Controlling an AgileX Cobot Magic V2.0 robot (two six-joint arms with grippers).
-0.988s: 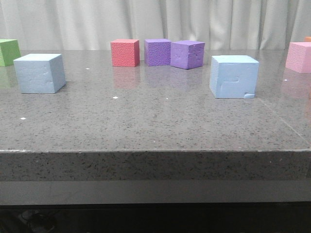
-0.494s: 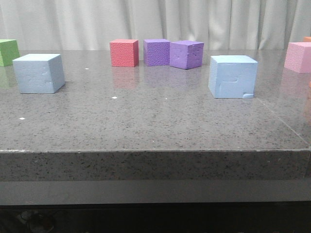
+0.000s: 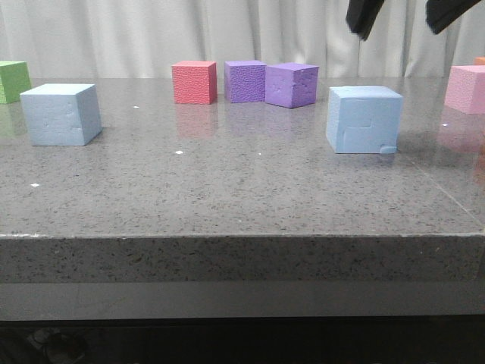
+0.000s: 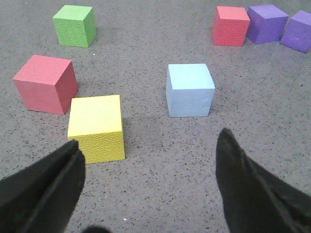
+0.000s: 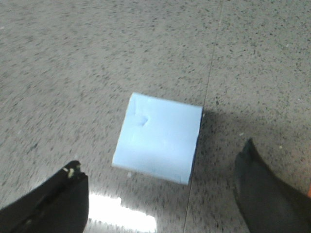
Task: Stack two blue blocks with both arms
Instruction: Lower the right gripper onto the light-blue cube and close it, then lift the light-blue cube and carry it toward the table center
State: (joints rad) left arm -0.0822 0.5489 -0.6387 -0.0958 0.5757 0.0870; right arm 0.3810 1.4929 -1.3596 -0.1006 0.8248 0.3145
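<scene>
The grooved blue block [image 3: 364,120] with a chipped corner stands on the right of the table. My right gripper [image 3: 405,15] hangs open high above it, only its dark fingertips showing at the top of the front view. In the right wrist view that block [image 5: 158,137] lies below, between the spread fingers of the right gripper [image 5: 160,170], and apart from them. The plainer blue block [image 3: 61,114] stands at the left. In the left wrist view it [image 4: 189,90] sits ahead of my open, empty left gripper [image 4: 148,145]. The left gripper is not seen in the front view.
A red cube [image 3: 194,82] and two purple cubes [image 3: 245,80] [image 3: 292,84] stand in a row at the back. A green cube [image 3: 14,80] is far left, a pink cube [image 3: 466,89] far right. A yellow cube [image 4: 96,127] and a pinkish-red cube [image 4: 46,83] lie near the left gripper.
The right gripper's fingertips have come into the top right of the front view above the grooved block, and a shadow now falls beside that block. The blocks have not moved.
</scene>
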